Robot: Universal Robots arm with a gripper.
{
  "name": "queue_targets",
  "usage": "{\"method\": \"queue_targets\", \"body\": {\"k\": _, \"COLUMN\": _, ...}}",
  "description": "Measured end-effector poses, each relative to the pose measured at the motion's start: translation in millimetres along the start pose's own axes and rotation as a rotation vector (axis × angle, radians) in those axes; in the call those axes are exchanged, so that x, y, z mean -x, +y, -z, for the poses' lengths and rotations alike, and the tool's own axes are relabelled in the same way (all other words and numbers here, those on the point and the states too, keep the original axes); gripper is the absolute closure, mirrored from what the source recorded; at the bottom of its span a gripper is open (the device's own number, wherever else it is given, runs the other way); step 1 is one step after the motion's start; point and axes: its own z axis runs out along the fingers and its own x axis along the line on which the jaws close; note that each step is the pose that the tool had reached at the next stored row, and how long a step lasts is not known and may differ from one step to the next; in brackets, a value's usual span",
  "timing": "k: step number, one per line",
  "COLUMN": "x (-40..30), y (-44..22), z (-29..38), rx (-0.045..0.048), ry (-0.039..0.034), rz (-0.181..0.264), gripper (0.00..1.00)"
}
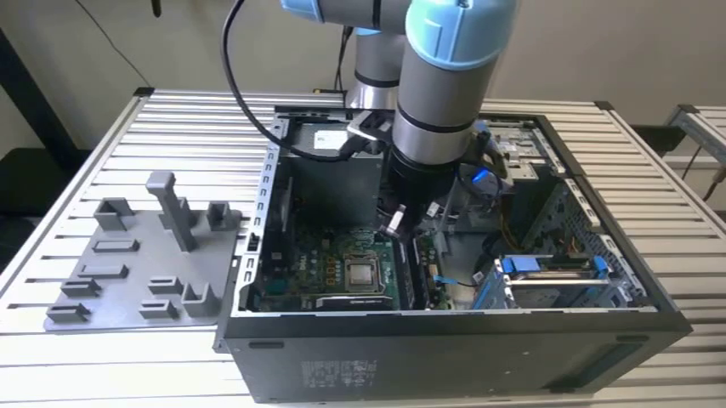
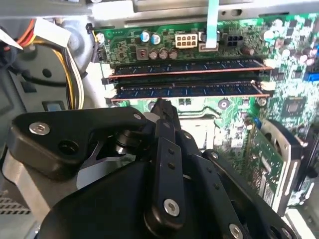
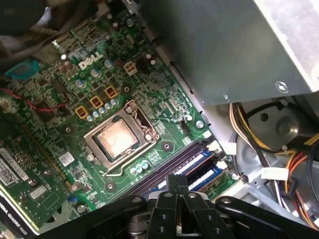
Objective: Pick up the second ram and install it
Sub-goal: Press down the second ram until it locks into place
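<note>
Slatted bench (image 1: pixel 170 127), open computer case (image 1: pixel 454 340): gripper (image 2: pixel 160 107) pressed together, empty, just above two seated sticks — second ram (image 2: pixel 189 90) apparently installed; retreat needs a straight lift.

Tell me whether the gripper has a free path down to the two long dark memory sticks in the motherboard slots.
Probably yes. The gripper sits just above the two memory sticks, seated side by side in their slots on the green motherboard. Nothing lies between them in either wrist view; yellow cables run off to one side.

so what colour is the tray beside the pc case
Plain grey tray, clearest in the exterior view.
</note>
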Motion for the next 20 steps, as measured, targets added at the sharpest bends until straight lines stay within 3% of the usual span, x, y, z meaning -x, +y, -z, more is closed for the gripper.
{"method": "queue_targets", "body": {"k": 7, "x": -0.2, "y": -0.2, "z": -3.3, "rx": 0.0011, "ry": -0.0023, "rz": 0.128, "gripper": 0.89}}
{"method": "queue_targets", "body": {"k": 20, "x": -0.5, "y": -0.3, "z": -6.2, "rx": -0.0107, "ry": -0.0162, "rz": 0.366, "gripper": 0.89}}
